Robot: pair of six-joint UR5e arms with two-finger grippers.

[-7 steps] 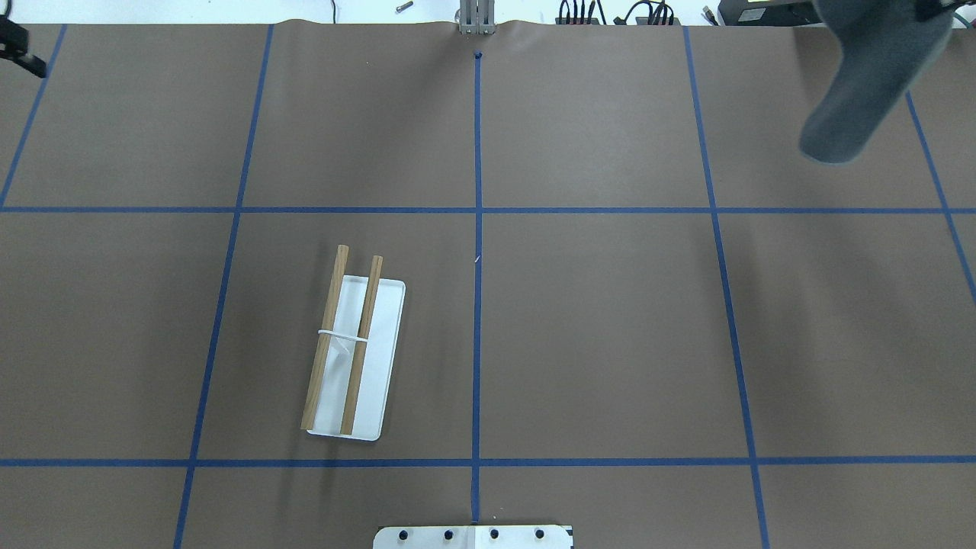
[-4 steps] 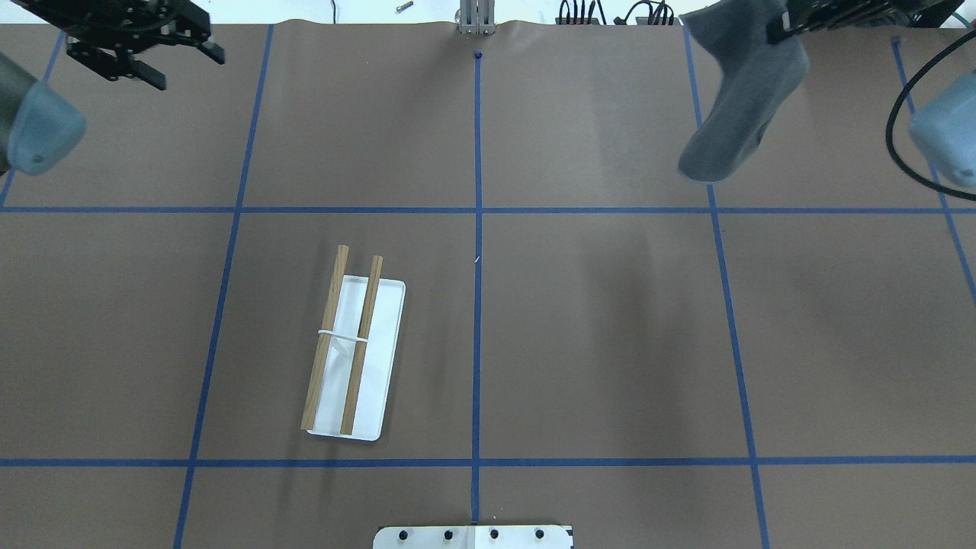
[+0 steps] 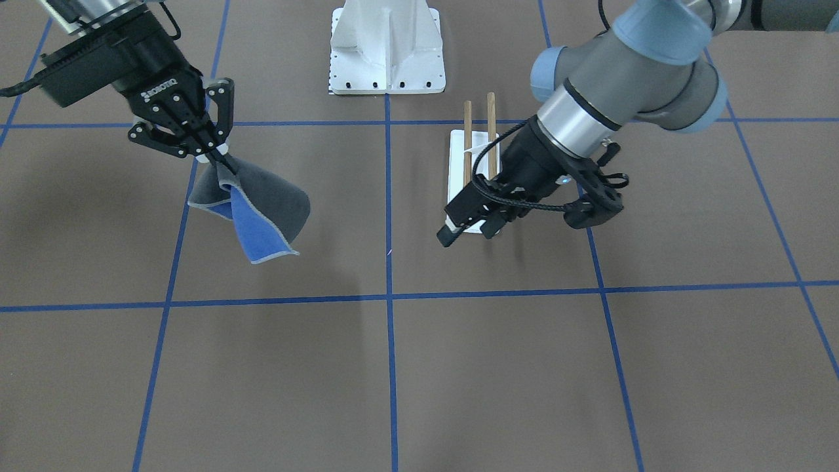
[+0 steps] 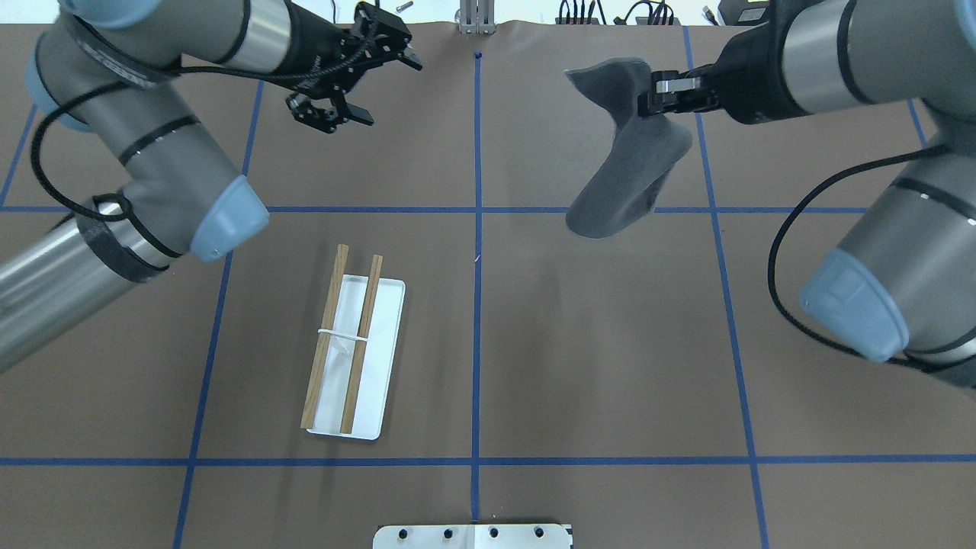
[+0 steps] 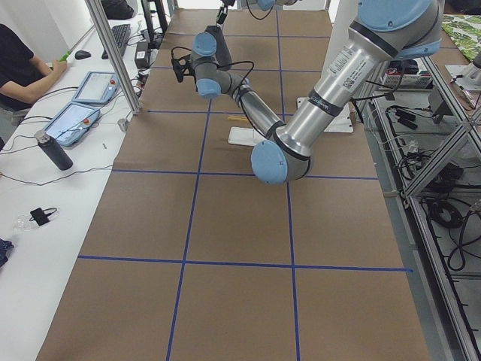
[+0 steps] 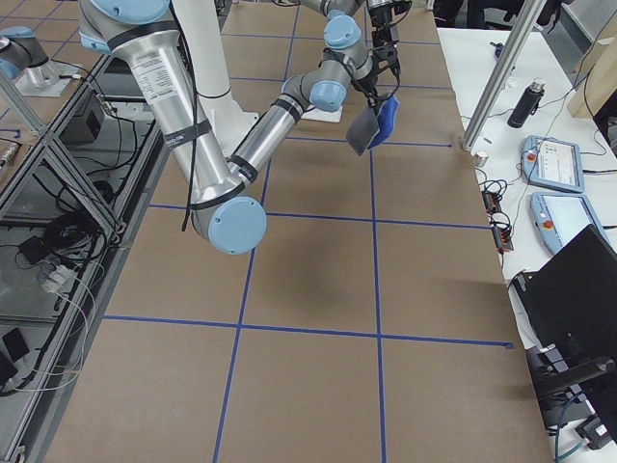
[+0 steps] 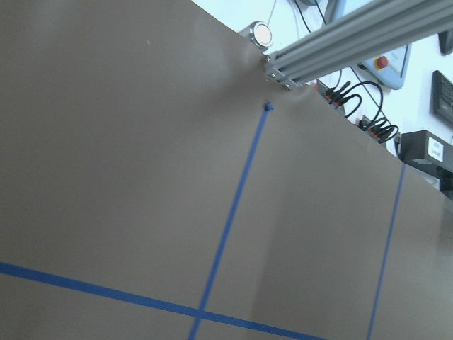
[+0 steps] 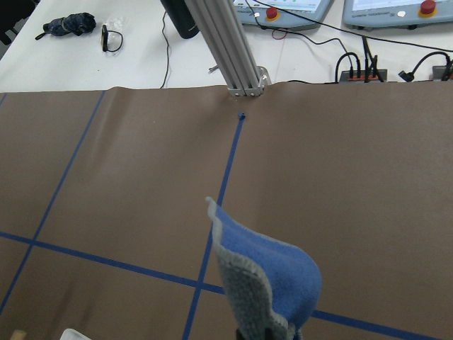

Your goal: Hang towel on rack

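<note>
We see the right gripper (image 4: pixel 650 94) clamped on an upper edge of the towel (image 4: pixel 627 164), which hangs from it in a loose fold above the table (image 4: pixel 595 343). From overhead only its dark grey side shows, while the front-facing view shows the bright blue face and the pale stitched edge curling out below. Half a second ago the towel hung close to the far right grid line; now it has swung inward and dangles between that line and the centre tape line, over the far half of the table. A second ago it was further out still, in the far right corner.

The left gripper (image 4: pixel 387 91) has also come in, from the far left corner to a spot just left of the centre line. Its jaws are spread wide and we see nothing between them.

The rack (image 4: pixel 352 347) has not shifted. It stands on the left half, nearer the robot, well apart from the towel, both dowels bare
</note>
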